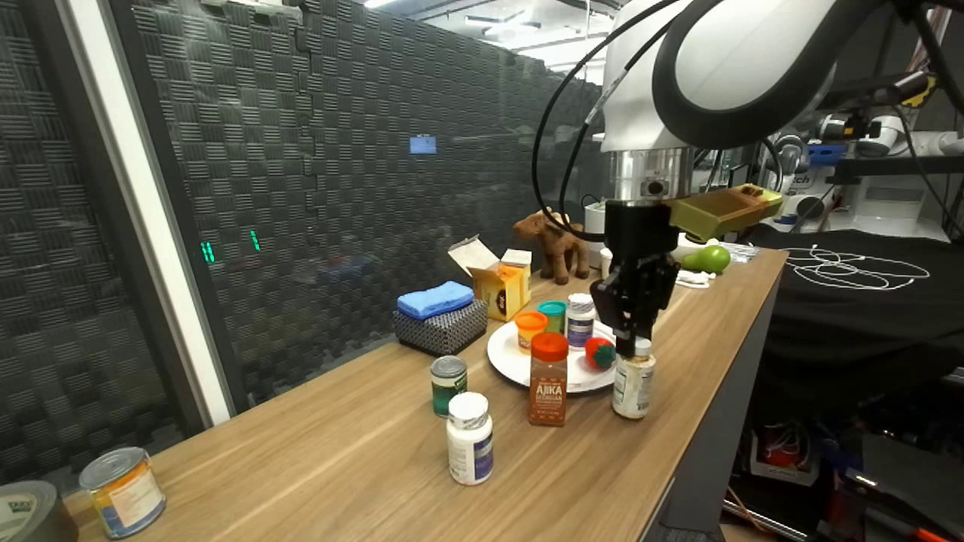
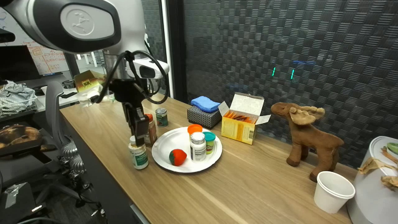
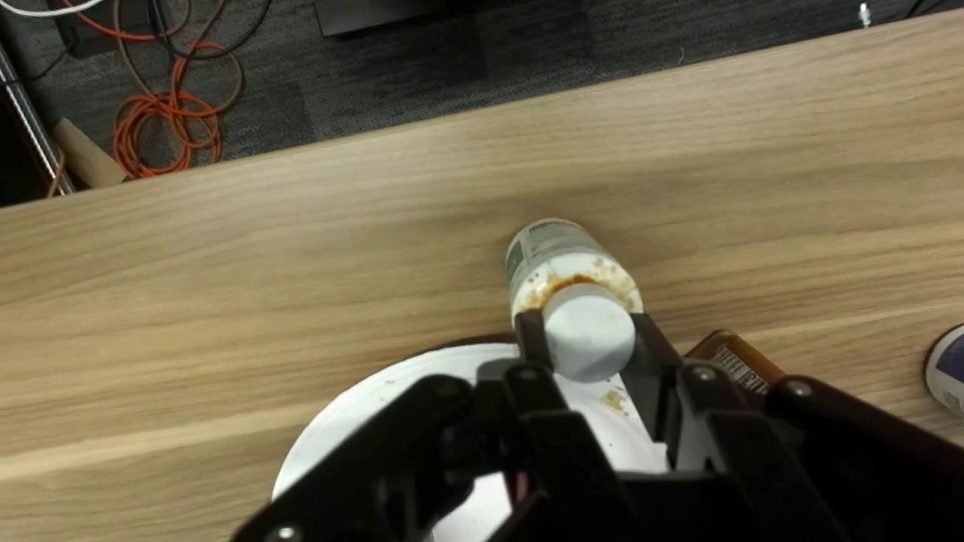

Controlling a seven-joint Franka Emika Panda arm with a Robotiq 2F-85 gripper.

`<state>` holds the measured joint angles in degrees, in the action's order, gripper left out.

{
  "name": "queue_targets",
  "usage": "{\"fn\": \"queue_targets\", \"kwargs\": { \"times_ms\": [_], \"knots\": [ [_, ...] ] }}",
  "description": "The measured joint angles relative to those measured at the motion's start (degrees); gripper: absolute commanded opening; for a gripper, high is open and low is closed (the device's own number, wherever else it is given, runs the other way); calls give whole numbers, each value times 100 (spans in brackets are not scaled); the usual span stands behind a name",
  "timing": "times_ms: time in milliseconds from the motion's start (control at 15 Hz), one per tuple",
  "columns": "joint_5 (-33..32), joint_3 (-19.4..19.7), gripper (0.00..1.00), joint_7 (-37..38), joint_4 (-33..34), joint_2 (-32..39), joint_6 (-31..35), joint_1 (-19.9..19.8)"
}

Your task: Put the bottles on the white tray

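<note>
"Wrist view, please: describe the hold of the gripper [image 3: 589, 331] on the green-label bottle [image 3: 566, 265]"

"Seems clamped on the white cap [image 3: 590, 340], with the jaws on both sides. Note the long axis too: close to upright, with the cap upward between the fingertips [image 3: 533, 337]. Both exterior views show contact of the base with the wooden table [image 1: 354, 452]"

"And where to look for the white tray [image 2: 166, 140]?"

"Look just beside the bottle, towards the dark wall [image 2: 242, 46] and away from the long edge of the table. Take this relation as the deciding one: would suggest lifting first straight up, then going a short way sideways over the rim"

"What to fear on this way?"

"Beware of the red strawberry [image 2: 178, 157], lying on the tray near the direct line to the middle, and of the Ajika bottle [image 1: 548, 384], standing just outside the rim. Better to aim at the bare part between the Ajika bottle and the white bottle [image 2: 198, 148] already placed there"
</note>
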<state>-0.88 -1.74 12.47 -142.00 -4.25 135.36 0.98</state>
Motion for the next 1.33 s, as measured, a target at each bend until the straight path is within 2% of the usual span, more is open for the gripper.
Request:
{"fn": "queue_targets", "kwargs": {
  "times_ms": [267, 533, 1000, 1333],
  "knots": [
    [-223, 0, 15, 1, 115, -246, -139, 0],
    [-306, 0, 15, 2, 565, -229, -275, -3],
    [-434, 58, 15, 45, 1635, 688, -317, -34],
    [-494, 149, 15, 47, 2090, 1299, -376, -34]
  ]
}}
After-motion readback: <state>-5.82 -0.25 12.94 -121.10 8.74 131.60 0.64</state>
